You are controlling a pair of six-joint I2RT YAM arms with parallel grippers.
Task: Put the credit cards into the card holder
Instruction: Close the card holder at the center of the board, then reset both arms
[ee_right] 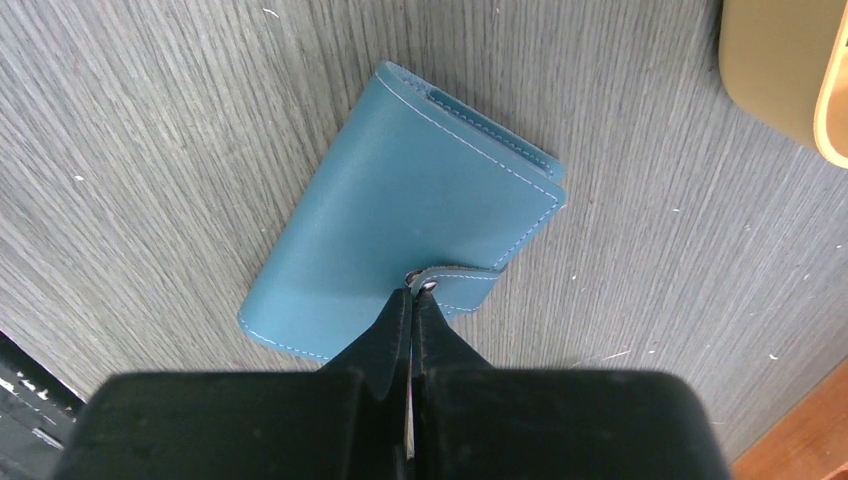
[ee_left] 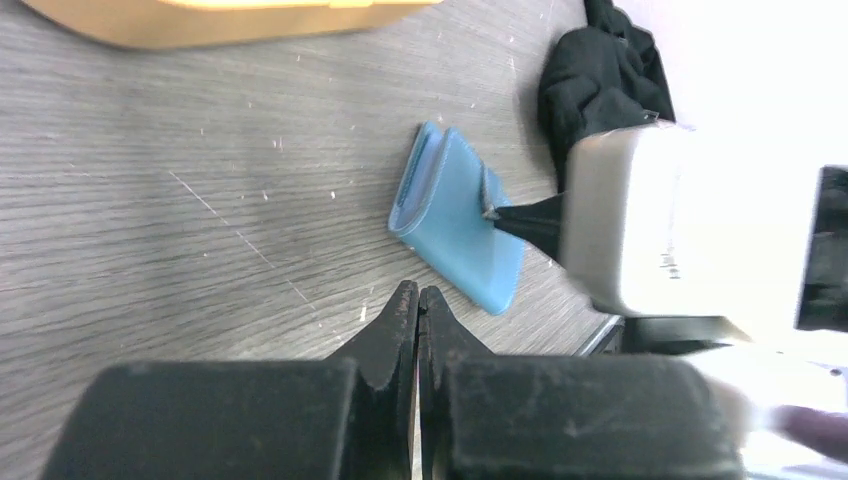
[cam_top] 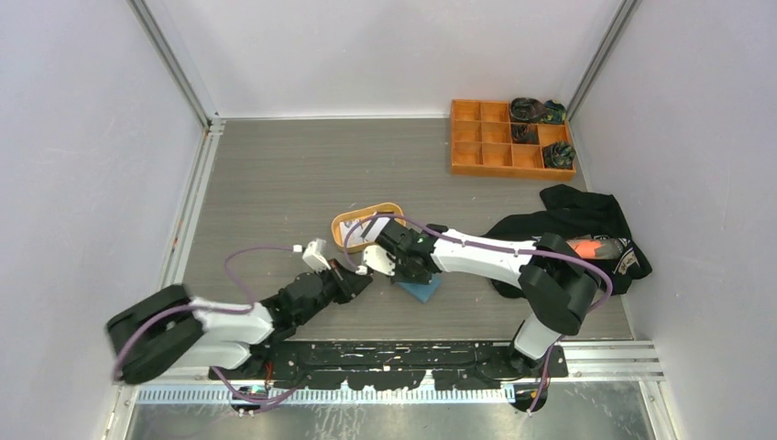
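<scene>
Both arms are in close at the middle of the table [cam_top: 275, 183], working the same small patch. The card holder [ee_right: 400, 240] lies flat on the wood with its fold closed, just on the near side of the orange oval tray [cam_top: 341, 223] and a touch to its right. The right gripper [ee_right: 412, 295] is down on it, fingers pressed tight together with their tips right at the end of the snap tab [ee_right: 460, 285]. In the left wrist view that tab stands up off the cover, so it looks nipped between the tips. The left gripper [ee_left: 418, 300] sits just to the left of the holder, its two fingers closed against each other with nothing between them, clear of the blue leather. The credit cards [cam_top: 360, 231] show only as a pale patch inside the oval tray, partly hidden by the right wrist. Over at the far right sits the orange compartment box [cam_top: 499, 167], and a black garment [cam_top: 586, 215] lies crumpled beside the right arm.
</scene>
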